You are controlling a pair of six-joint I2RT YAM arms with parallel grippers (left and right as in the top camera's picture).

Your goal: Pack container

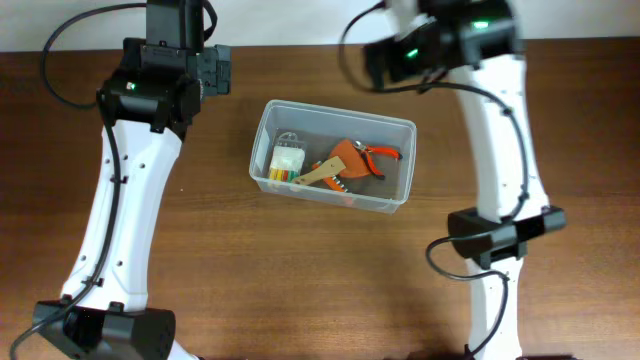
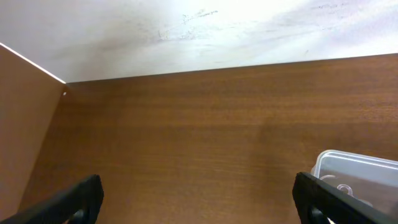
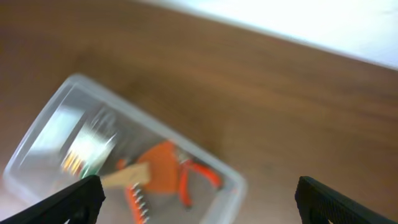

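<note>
The clear plastic container (image 1: 385,198) stands in the middle of the table. Inside lie orange-handled pliers (image 1: 378,155), an orange tool with a wooden handle (image 1: 330,168) and a small clear box of coloured pieces (image 1: 287,162). My left gripper (image 1: 212,70) is open and empty, raised to the container's left; a corner of the container (image 2: 354,168) shows in the left wrist view. My right gripper (image 3: 199,199) is open and empty above the container's far right; the right wrist view shows the container (image 3: 50,112) and pliers (image 3: 199,177), blurred.
Brown wooden table (image 1: 300,280) with a white wall behind it (image 2: 186,31). A brown side panel (image 2: 22,112) stands at the left in the left wrist view. Both arm bases sit at the table's near edge.
</note>
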